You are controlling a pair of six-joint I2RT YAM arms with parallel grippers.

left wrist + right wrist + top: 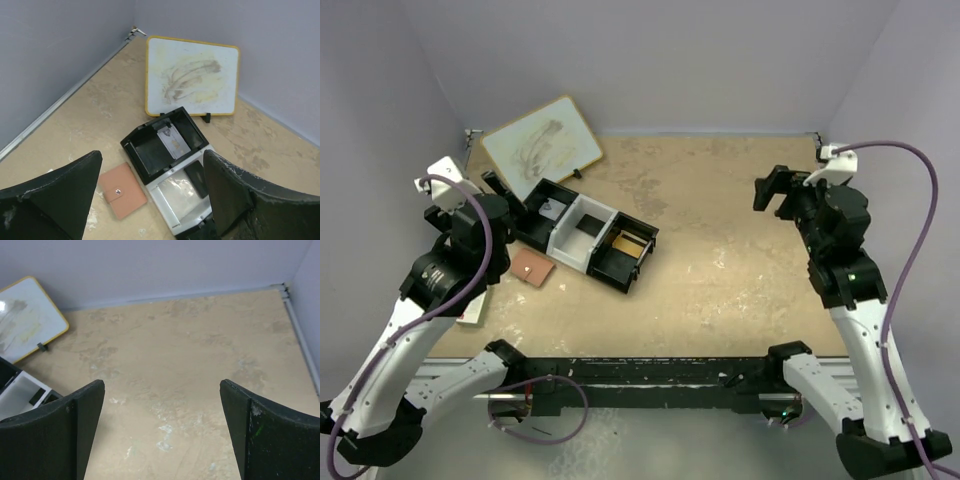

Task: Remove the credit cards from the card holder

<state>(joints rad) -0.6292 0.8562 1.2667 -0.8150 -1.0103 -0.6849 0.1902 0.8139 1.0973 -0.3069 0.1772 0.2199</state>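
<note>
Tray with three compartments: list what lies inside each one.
In the tray, the left black compartment holds a pale printed card; the white middle one a dark card; the right black one something tan, too small to identify. Whatever lies beneath these is covered.

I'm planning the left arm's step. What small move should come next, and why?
Probably lower the left tool toward the card holder. The holder lies closed, snap up, on the table beside the tray, well below that open, empty tool. The right tool, also open, hangs over bare table far from it.
</note>
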